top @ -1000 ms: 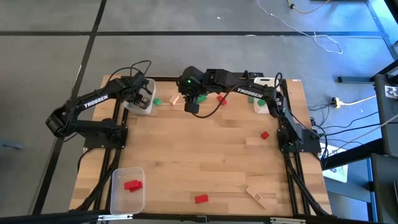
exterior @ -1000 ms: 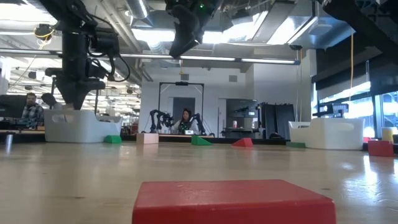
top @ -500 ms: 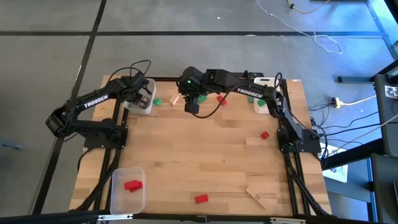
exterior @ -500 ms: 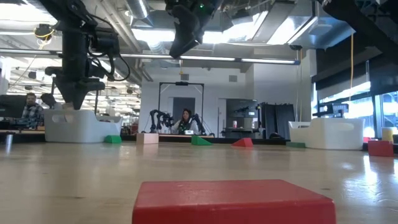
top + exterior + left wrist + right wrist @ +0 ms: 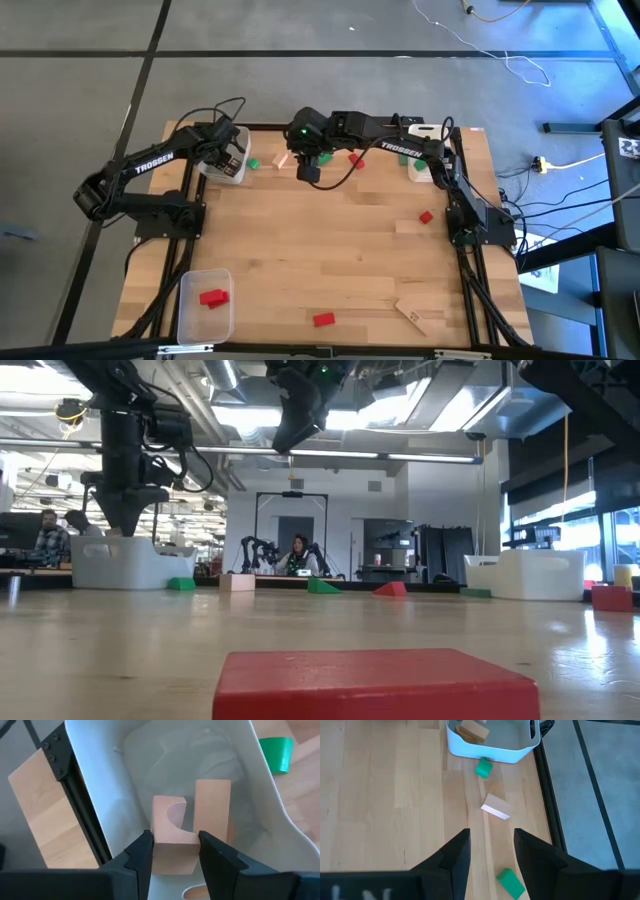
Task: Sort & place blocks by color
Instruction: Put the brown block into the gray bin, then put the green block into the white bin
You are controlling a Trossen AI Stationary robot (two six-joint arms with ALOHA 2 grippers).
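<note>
My left gripper (image 5: 228, 152) reaches down into the white bin (image 5: 212, 168) at the table's far left corner and is shut on a pale wood block with a round notch (image 5: 172, 832). A second pale block (image 5: 212, 810) lies on the bin floor beside it. My right gripper (image 5: 310, 170) hangs open and empty above the far middle of the table. A pale block (image 5: 495, 806) and two green blocks (image 5: 483, 768) (image 5: 510, 882) lie flat on the wood below it. Red blocks (image 5: 356, 159) (image 5: 426, 217) (image 5: 323, 320) lie scattered. My left gripper pinches the notched pale block by its two opposite side faces (image 5: 156, 851), coming from above and pointing down into the bin. The block sits level between the fingers (image 5: 142, 857), low inside the bin. I cannot tell whether its underside rests on the bin floor.
A clear bin (image 5: 188, 322) at the near left corner holds red blocks (image 5: 213, 297). Another bin (image 5: 420, 170) at the far right holds green. A pale block (image 5: 410, 316) lies near the near edge. The red block (image 5: 375, 685) fills the low view's foreground. The table's middle is bare wood.
</note>
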